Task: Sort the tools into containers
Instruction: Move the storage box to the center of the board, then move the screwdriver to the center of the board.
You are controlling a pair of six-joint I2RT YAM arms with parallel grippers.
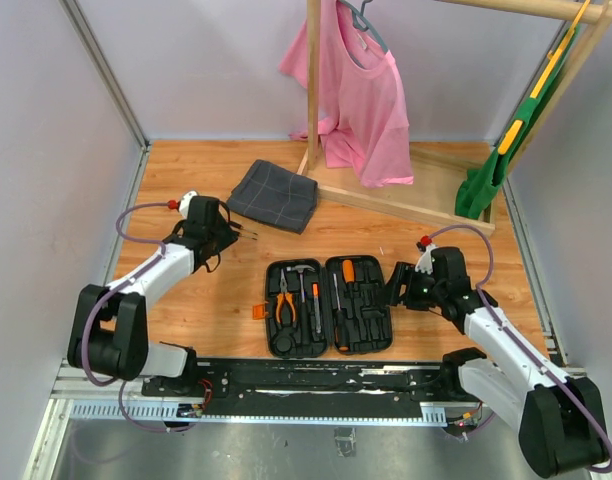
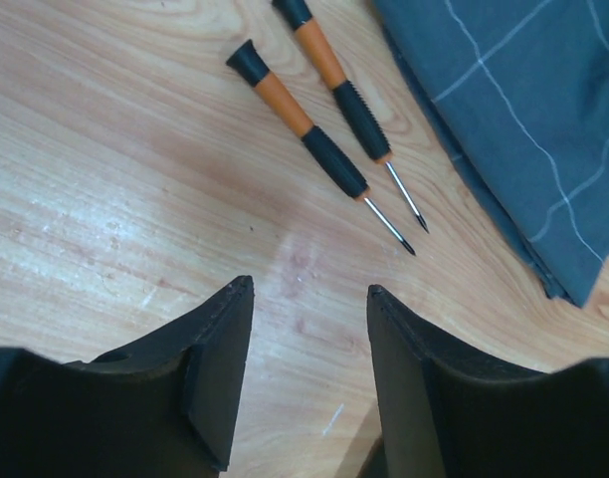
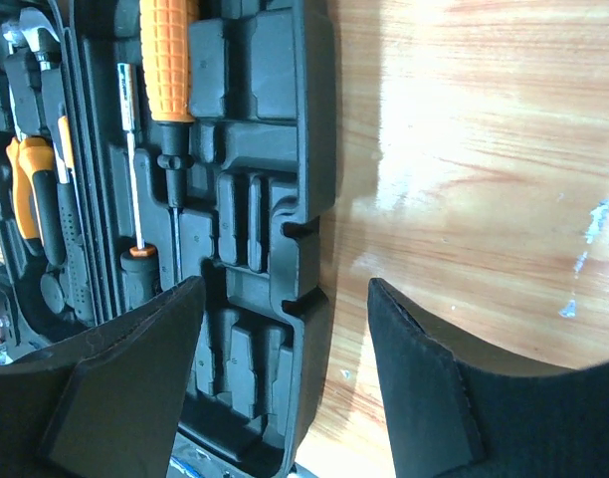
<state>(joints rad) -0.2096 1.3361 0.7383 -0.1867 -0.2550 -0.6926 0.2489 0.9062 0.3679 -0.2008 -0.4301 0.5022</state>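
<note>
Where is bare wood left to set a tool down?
Free: the strip between grey cloth and open tool case; the wood left of the case. Crowded: two screwdrivers by the cloth ahead of the left claw; right claw at the case's right edge.

Bare tabletop (image 2: pixel 135 179) lay free between left gripper (image 2: pixel 309 299) and two screwdrivers (image 2: pixel 309 132), checked cloth (image 2: pixel 523 110) close beside their tips — tool case (image 3: pixel 275 199) rim sat beneath right gripper (image 3: pixel 285 309), free wood beyond it.
</note>
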